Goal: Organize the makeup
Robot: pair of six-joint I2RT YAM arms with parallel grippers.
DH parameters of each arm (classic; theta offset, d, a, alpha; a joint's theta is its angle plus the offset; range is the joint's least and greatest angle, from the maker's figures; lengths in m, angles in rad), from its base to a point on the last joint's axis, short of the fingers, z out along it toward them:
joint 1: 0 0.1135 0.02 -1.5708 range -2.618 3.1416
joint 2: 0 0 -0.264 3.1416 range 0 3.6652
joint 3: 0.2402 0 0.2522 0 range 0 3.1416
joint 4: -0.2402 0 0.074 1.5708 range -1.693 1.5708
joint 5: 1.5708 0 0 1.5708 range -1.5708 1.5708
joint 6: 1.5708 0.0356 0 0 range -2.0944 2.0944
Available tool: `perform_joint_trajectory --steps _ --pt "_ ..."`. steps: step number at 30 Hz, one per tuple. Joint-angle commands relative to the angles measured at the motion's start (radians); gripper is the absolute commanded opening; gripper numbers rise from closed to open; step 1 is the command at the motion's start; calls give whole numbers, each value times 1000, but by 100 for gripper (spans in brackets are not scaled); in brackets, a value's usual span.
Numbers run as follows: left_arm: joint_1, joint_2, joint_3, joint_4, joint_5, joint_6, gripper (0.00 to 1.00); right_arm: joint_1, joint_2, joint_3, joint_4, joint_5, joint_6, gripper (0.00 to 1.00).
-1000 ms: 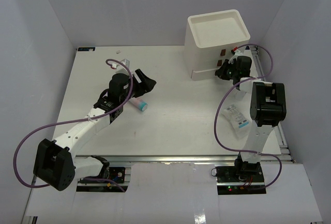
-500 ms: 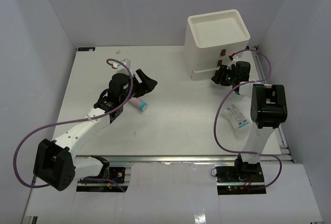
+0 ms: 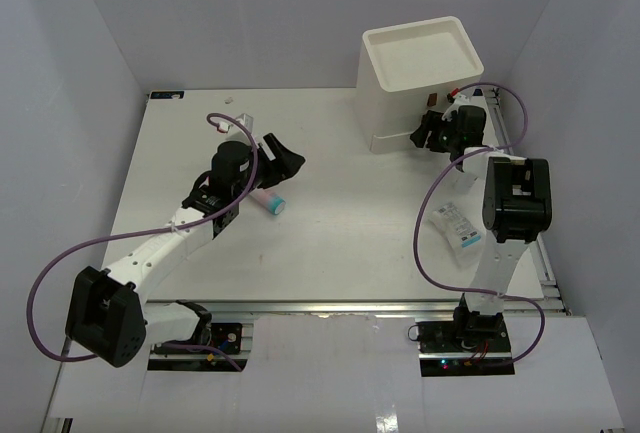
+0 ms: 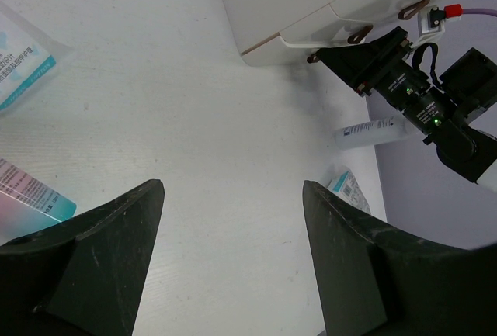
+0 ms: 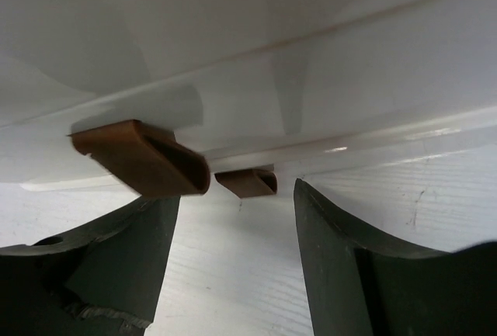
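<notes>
A pink tube with a teal cap [image 3: 268,200] lies on the table just below my left gripper [image 3: 285,156], which hovers open and empty. In the left wrist view the tube [image 4: 27,196] sits beside the left finger and a clear blue-and-white packet [image 4: 23,64] lies farther off. Another packet [image 3: 455,225] rests by the right arm. My right gripper [image 3: 422,138] faces the white drawer box [image 3: 385,103]. Its fingers [image 5: 334,258] stand apart just short of two brown handles [image 5: 144,157], holding nothing.
A white tube [image 4: 369,130] lies on the table below the right gripper, beside a packet [image 4: 345,185]. The box's top is an open tray [image 3: 420,28]. Purple cables loop off both arms. The side walls stand close on left and right.
My right gripper has opened in front of the drawer handles and shifted slightly there. The left arm and the tube have not moved.
</notes>
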Motion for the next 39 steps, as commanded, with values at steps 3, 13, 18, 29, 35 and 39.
perform_joint_trajectory --steps 3,13,18,29,35,39 --pt "1 31 62 3 23 -6 83 -5 56 65 48 -16 16 63" --pt "1 37 68 -1 29 -5 83 -7 82 93 82 -81 14 37" --pt "1 30 62 -3 25 -6 83 -7 97 108 89 -113 8 22" --pt "-1 27 62 -3 28 -9 83 -13 59 47 126 -146 26 8" --pt "-2 27 56 4 31 -11 83 -20 29 -1 130 -159 27 8" --pt "-2 18 44 11 31 -11 83 -23 0 -35 129 -163 21 8"
